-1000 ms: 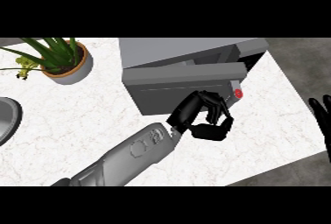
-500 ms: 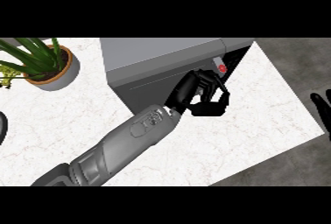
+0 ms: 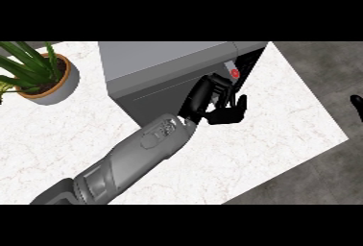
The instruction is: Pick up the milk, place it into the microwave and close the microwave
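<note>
The grey microwave (image 3: 170, 62) stands at the back of the white counter, its door face (image 3: 152, 98) turned toward me and lying close against the body. A control strip with a red button (image 3: 234, 73) shows at its right end. My left hand (image 3: 221, 106) lies against the door's right end, just below the red button, fingers curled in front of the door and thumb spread out. Nothing is held in it. The milk shows nowhere in the head view. Only a black sliver of my right hand (image 3: 357, 106) appears at the right edge, off the counter.
A potted green plant (image 3: 44, 79) stands at the counter's back left. The white marble counter (image 3: 284, 129) ends in an edge running down the right side, with dark floor beyond it.
The microwave door has swung in toward the body, with my left hand following it up and to the right. The right hand has stayed at the right edge.
</note>
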Action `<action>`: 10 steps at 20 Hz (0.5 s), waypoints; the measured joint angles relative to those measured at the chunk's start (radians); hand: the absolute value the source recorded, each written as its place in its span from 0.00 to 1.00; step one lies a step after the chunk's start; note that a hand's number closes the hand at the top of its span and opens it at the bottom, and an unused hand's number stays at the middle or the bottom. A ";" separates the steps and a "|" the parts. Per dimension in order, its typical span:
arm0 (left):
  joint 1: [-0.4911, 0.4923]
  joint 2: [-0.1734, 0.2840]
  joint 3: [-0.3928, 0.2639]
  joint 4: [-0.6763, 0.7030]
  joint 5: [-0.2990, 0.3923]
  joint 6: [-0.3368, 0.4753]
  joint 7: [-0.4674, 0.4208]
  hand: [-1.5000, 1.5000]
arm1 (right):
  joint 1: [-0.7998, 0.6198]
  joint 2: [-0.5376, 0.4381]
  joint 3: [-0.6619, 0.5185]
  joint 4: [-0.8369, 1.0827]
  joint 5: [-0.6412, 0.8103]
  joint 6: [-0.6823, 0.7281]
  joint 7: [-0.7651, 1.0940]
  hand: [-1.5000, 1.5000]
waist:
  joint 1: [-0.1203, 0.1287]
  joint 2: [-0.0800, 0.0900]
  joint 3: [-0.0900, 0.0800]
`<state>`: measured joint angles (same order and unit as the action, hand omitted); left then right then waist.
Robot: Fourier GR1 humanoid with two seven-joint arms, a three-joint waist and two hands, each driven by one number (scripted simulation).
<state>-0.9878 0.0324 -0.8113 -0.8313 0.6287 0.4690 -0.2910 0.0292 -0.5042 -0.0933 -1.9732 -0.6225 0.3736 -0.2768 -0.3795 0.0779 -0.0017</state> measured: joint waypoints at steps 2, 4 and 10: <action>0.000 0.003 -0.002 -0.001 0.010 0.012 -0.004 1.00 | -0.008 -0.010 -0.006 0.001 -0.010 0.002 0.009 0.00 | -0.006 0.001 0.000; 0.001 0.007 -0.006 -0.003 0.018 0.024 -0.010 1.00 | -0.015 -0.021 -0.015 0.003 -0.019 0.003 0.017 0.00 | -0.011 0.001 0.001; 0.005 0.015 -0.013 -0.008 0.039 0.062 -0.027 1.00 | -0.036 -0.054 -0.043 0.008 -0.043 0.009 0.038 0.00 | -0.025 0.000 0.001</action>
<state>-0.9825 0.0469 -0.8242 -0.8395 0.6673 0.5309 -0.3181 -0.0064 -0.5581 -0.1359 -1.9655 -0.6654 0.3824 -0.2387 -0.4041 0.0783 -0.0005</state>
